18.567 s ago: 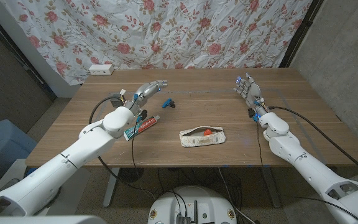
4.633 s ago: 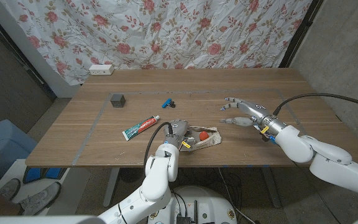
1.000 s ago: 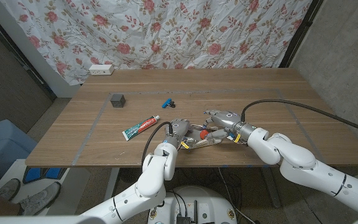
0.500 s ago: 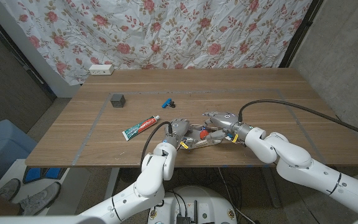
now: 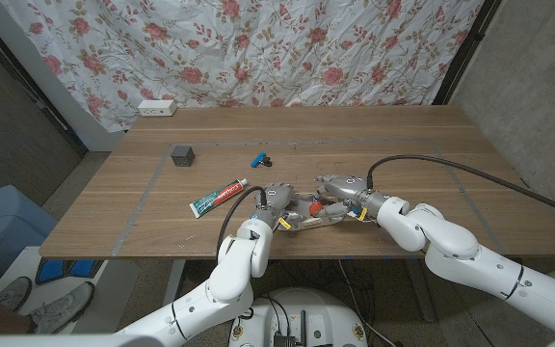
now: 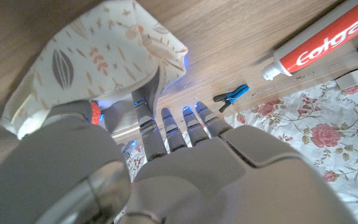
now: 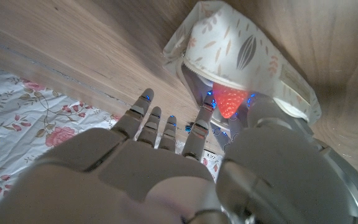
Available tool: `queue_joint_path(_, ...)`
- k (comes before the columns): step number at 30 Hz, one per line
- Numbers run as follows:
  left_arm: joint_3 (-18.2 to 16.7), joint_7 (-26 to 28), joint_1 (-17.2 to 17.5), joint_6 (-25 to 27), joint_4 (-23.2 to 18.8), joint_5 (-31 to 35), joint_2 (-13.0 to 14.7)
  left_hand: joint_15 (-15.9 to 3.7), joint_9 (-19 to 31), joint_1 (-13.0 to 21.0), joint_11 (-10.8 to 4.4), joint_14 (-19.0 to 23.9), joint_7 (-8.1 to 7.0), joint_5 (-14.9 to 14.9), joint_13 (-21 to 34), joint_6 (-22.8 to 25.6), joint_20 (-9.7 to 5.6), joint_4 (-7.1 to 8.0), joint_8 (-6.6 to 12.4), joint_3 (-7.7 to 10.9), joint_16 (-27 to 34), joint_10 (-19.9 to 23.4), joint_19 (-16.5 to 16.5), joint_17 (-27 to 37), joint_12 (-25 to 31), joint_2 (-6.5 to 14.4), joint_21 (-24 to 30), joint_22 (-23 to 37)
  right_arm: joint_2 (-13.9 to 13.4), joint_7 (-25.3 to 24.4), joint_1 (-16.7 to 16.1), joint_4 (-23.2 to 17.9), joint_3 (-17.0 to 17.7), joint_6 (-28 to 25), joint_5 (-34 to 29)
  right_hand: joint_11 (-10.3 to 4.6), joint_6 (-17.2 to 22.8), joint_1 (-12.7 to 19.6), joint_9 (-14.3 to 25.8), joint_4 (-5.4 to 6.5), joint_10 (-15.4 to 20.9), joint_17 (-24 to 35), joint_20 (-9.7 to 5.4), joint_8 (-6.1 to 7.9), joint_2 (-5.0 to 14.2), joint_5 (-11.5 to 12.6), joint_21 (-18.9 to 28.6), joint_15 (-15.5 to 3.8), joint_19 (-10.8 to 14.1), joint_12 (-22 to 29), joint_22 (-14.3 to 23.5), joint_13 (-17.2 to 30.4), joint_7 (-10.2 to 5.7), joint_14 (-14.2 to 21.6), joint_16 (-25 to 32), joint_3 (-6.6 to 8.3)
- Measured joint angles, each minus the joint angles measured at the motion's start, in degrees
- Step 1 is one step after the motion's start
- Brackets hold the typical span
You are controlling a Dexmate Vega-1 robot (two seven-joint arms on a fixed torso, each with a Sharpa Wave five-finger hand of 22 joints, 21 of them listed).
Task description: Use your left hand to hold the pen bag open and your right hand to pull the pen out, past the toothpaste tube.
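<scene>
The patterned white pen bag [image 5: 308, 217] lies near the table's front edge, its mouth gaping, with something red [image 5: 318, 206] showing inside. My left hand [image 5: 275, 200] grips the bag's left end; the left wrist view has the bag [image 6: 104, 56] pinched between thumb and fingers [image 6: 149, 121]. My right hand [image 5: 340, 190] is over the bag's right part, fingers spread. In the right wrist view a fingertip [image 7: 204, 114] and the thumb reach the bag's mouth [image 7: 241, 56], just short of the red end [image 7: 227, 98]. The toothpaste tube [image 5: 220, 198] lies left of the bag.
A black cube [image 5: 181, 153] and a blue clip [image 5: 259, 157] lie farther back on the table, and a white power strip [image 5: 157, 107] sits at the far left edge. The tube [image 6: 322, 43] and clip [image 6: 232, 95] also appear in the left wrist view.
Over the last second my right hand has crept a little leftward over the bag's mouth. My left hand and the bag have stayed where they were.
</scene>
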Motion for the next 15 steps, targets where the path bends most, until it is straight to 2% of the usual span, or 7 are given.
queue_joint_path(10,0.0,-0.4,-0.4,-0.3,0.2,-0.2,0.1,0.0,0.0,-0.3,0.0,0.0,-0.21,0.0,0.0,-0.2,0.2,0.0,0.0,0.0,0.0,0.0,-0.2,0.0,0.0,0.3,0.0,0.0,0.1,0.5,0.3,0.3,-0.5,-0.6,-1.2,-0.31,2.6,0.4,0.0,0.24,0.8,0.0,-0.22,1.33,-0.38,0.0,0.0,-0.24,0.2,0.5,0.0,0.0,0.01,0.2,0.0,-0.25)
queue_joint_path(14,0.0,-0.5,-0.4,-0.3,0.2,-0.2,0.1,0.0,0.0,-0.3,0.0,0.0,-0.21,0.0,0.0,-0.2,0.2,0.0,0.0,0.0,0.0,0.0,-0.2,0.0,0.0,0.3,0.0,0.0,0.1,0.1,0.2,0.4,-0.5,-0.7,-1.2,-0.21,3.3,0.9,0.3,0.24,1.3,0.0,-0.42,1.7,0.06,0.0,0.0,-0.43,0.8,0.5,0.0,0.0,-0.22,0.4,0.0,-0.24)
queue_joint_path(15,0.0,-0.5,-0.4,-0.3,0.2,-0.2,0.1,0.0,0.0,-0.3,0.0,0.0,-0.21,0.0,0.0,-0.2,0.2,0.0,0.0,0.0,0.0,0.0,-0.2,0.0,0.0,0.3,0.0,0.0,0.1,0.0,0.2,0.4,-0.5,-0.7,-1.2,-0.24,3.4,1.4,0.3,0.24,1.3,0.0,-0.42,1.9,-0.5,0.0,0.0,-0.43,0.8,0.7,0.0,0.0,-0.34,0.4,0.0,-0.24)
